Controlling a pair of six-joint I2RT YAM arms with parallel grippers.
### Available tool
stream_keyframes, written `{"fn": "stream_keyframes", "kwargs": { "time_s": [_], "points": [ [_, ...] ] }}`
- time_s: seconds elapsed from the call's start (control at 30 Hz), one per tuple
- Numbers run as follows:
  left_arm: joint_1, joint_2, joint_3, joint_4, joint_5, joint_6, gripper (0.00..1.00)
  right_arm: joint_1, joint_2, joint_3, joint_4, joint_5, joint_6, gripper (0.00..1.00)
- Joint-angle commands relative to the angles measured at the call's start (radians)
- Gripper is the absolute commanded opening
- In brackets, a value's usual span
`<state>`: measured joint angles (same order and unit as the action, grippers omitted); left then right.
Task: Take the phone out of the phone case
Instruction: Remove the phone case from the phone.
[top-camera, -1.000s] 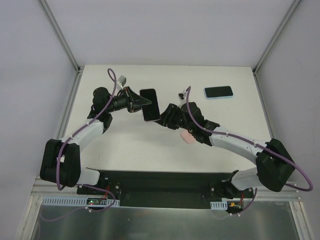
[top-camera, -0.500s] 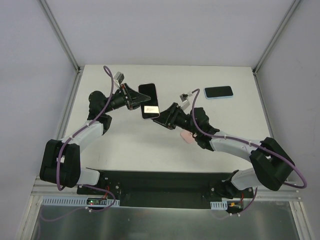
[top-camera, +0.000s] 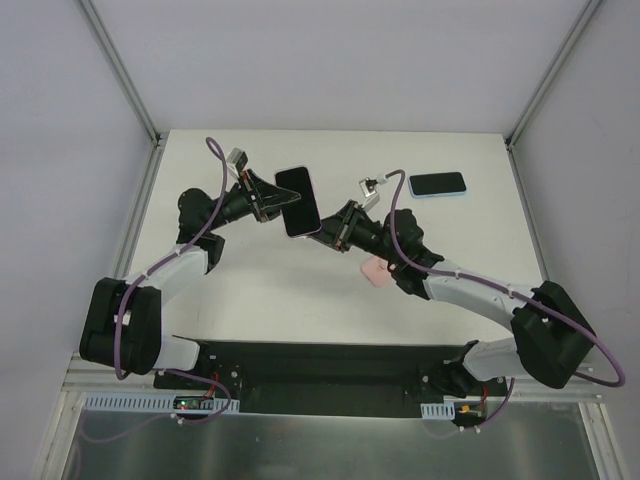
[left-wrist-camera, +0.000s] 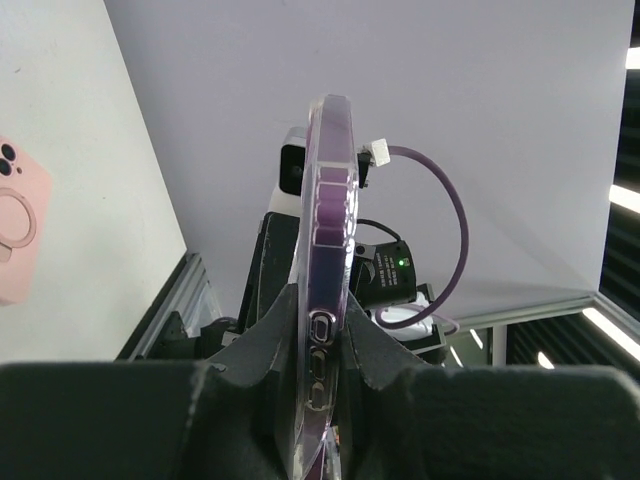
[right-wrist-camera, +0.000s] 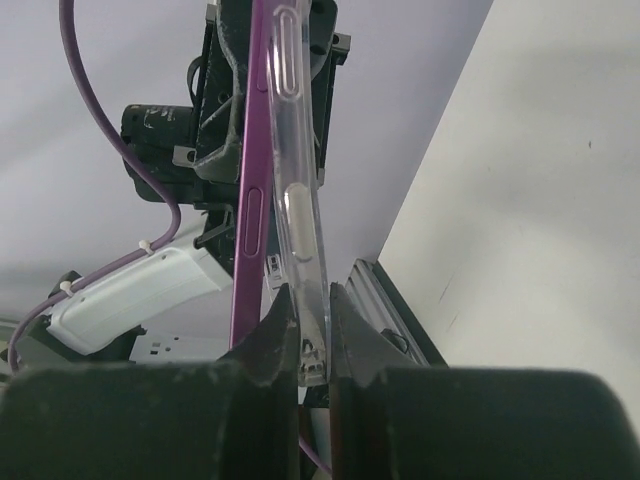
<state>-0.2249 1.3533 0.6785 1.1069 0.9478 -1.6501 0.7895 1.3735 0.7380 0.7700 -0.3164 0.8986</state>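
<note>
A purple phone (top-camera: 300, 200) in a clear phone case (right-wrist-camera: 298, 220) hangs above the table between both arms, screen up in the top view. My left gripper (top-camera: 283, 203) is shut on its left side; in the left wrist view the fingers (left-wrist-camera: 372, 345) clamp the cased phone (left-wrist-camera: 330, 180) edge-on. My right gripper (top-camera: 325, 232) grips the lower right corner. In the right wrist view that gripper (right-wrist-camera: 305, 300) is shut on the clear case's rim alone, and the phone's purple edge (right-wrist-camera: 250, 200) stands just outside the left finger, a little apart from the rim.
A pink phone lies on the white table under the right arm and also shows as a pink phone (left-wrist-camera: 15, 230) in the left wrist view. Another dark phone in a light blue case (top-camera: 437, 184) lies at the back right. Metal frame rails (top-camera: 135, 215) border the table.
The right gripper has closed from partly open onto the clear case's rim. The left arm has lifted and turned the phone slightly toward the back left.
</note>
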Motion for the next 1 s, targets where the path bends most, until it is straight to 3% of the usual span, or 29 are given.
{"fn": "stream_keyframes", "kwargs": {
  "time_s": [0.0, 0.23, 0.27, 0.3, 0.37, 0.4, 0.43, 0.73, 0.83, 0.87, 0.97],
  "points": [
    [-0.051, -0.036, -0.011, 0.160, 0.085, -0.090, 0.00, -0.032, -0.005, 0.018, -0.133, 0.125, -0.053, 0.01],
    [-0.053, 0.012, -0.069, 0.122, 0.109, -0.016, 0.01, -0.030, -0.068, 0.047, -0.452, 0.241, -0.144, 0.02],
    [-0.053, 0.018, -0.074, 0.110, 0.114, -0.005, 0.04, -0.029, -0.074, 0.060, -0.566, 0.263, -0.165, 0.01],
    [-0.053, 0.026, -0.088, 0.107, 0.117, 0.010, 0.14, -0.027, -0.086, 0.066, -0.609, 0.301, -0.182, 0.01],
    [-0.053, 0.047, -0.100, 0.105, 0.123, 0.026, 0.26, -0.029, -0.097, 0.064, -0.690, 0.341, -0.219, 0.02],
    [-0.053, 0.055, -0.112, 0.107, 0.124, 0.036, 0.37, -0.027, -0.106, 0.057, -0.701, 0.352, -0.230, 0.01],
    [-0.053, 0.073, -0.117, 0.107, 0.126, 0.041, 0.39, -0.027, -0.109, 0.054, -0.715, 0.358, -0.240, 0.01],
    [-0.071, 0.151, -0.132, 0.142, 0.128, 0.050, 0.45, -0.024, -0.113, 0.021, -0.716, 0.373, -0.236, 0.01],
    [-0.073, 0.170, -0.140, 0.153, 0.131, 0.047, 0.54, -0.024, -0.100, 0.031, -0.709, 0.375, -0.233, 0.01],
    [-0.073, 0.175, -0.143, 0.160, 0.132, 0.047, 0.61, -0.024, -0.096, 0.035, -0.725, 0.381, -0.234, 0.01],
    [-0.071, 0.184, -0.146, 0.160, 0.138, 0.050, 0.69, -0.022, -0.082, 0.083, -0.829, 0.428, -0.260, 0.02]
  ]
}}
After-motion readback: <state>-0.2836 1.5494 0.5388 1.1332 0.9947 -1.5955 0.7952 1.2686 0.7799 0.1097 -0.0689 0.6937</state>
